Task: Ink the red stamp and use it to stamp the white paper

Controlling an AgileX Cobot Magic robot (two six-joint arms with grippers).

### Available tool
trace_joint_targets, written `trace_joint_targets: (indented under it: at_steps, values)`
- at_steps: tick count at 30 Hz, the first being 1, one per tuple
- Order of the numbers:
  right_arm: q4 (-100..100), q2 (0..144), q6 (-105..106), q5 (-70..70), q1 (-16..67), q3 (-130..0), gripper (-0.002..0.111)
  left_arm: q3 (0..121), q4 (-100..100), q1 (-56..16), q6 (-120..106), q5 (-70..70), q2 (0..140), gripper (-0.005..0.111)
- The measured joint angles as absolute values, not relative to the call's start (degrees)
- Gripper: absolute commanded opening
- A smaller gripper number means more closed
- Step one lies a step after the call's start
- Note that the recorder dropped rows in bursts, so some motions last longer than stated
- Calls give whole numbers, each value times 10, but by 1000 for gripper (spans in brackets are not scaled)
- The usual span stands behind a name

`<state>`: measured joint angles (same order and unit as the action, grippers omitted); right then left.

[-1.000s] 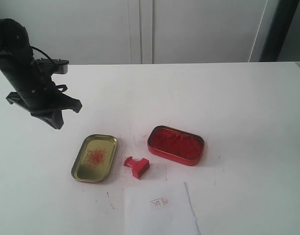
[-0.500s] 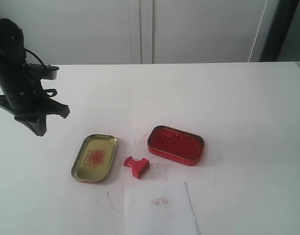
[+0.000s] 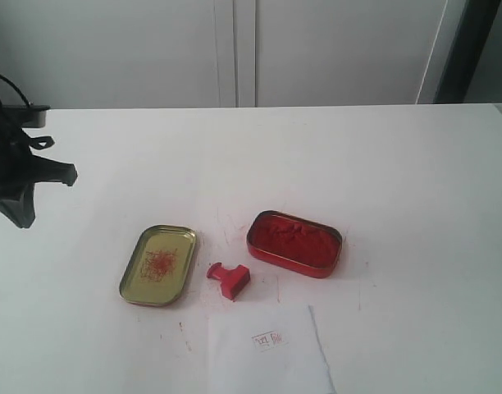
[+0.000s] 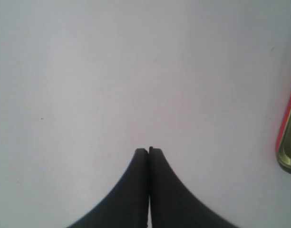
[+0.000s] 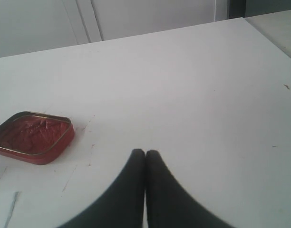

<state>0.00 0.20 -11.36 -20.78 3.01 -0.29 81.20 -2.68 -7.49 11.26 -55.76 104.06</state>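
Observation:
The red stamp [image 3: 229, 279] lies tipped on its side on the table, between the gold lid [image 3: 158, 264] and the red ink tin [image 3: 294, 243]. Just in front of it lies the white paper [image 3: 269, 350], bearing a small red mark. My left gripper [image 3: 21, 220] hangs at the far left edge of the exterior view, well away from the stamp. In the left wrist view that gripper [image 4: 149, 150] is shut and empty over bare table. My right gripper [image 5: 145, 152] is shut and empty too; it does not show in the exterior view.
The open ink tin [image 5: 33, 137] shows in the right wrist view, beyond the shut fingers, and a corner of the paper [image 5: 3, 209] shows at the frame's edge. An edge of the gold lid [image 4: 289, 137] shows in the left wrist view. The white table [image 3: 382, 164] ends at a wall behind.
My left arm has pulled back to the left, away from the gold lid and the stamp, and is now partly out of frame. Nothing on the table moved.

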Motion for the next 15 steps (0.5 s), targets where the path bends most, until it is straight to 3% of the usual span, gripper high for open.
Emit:
trace_joint_targets:
  at_steps: [15]
  values:
    - [0, 2, -114, -208, 30, -3, 0, 631, -23, -75, 117, -487, 872, 0]
